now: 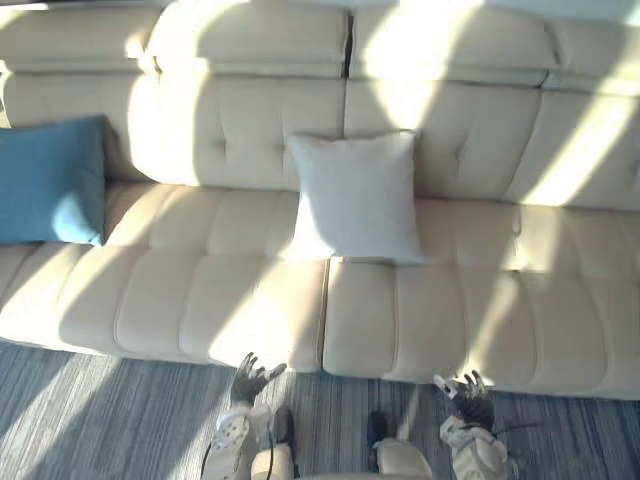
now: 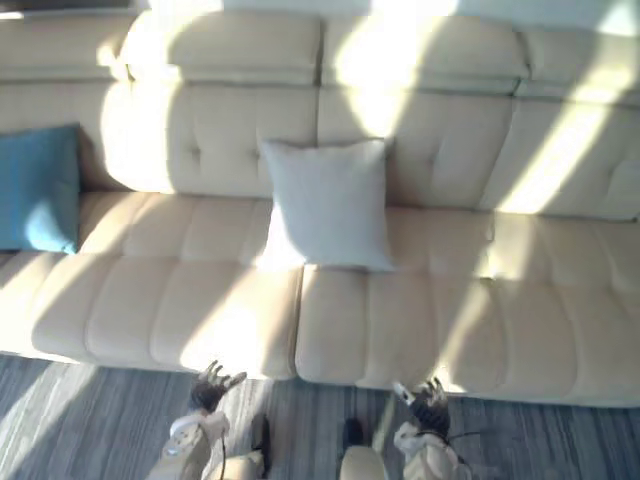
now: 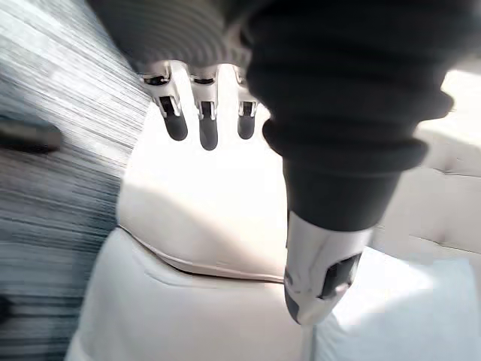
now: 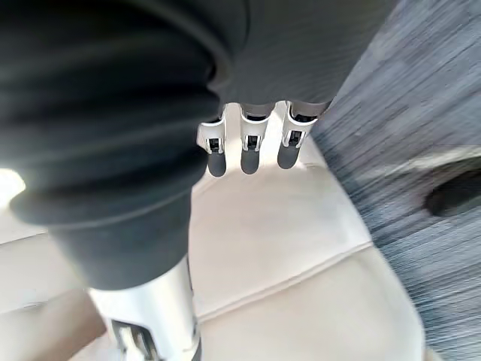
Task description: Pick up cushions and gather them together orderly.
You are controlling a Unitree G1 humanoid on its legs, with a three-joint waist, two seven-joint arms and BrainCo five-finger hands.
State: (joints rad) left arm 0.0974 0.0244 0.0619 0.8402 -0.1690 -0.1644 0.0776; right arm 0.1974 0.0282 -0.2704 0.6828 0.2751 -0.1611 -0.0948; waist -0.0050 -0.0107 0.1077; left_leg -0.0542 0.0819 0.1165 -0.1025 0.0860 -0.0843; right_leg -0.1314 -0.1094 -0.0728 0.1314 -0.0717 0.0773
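Approach step, with no cushion lifted yet. The white cushion is leaning upright against the middle of the sofa's backrest. The blue cushion is standing at the sofa's left end, well apart from it. The left hand and right hand are hovering low before the sofa's front edge, fingers spread and empty. The next move is likely calling for a forward reach over the seat.

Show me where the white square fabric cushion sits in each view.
Left eye view: white square fabric cushion, centre, leaning on the backrest.
Right eye view: same cushion, slightly left of centre.
Left wrist view: cannot pick it out.
Right wrist view: cannot pick it out.
Shared landmark: seat gap of the cream padded sofa, below the cushion.
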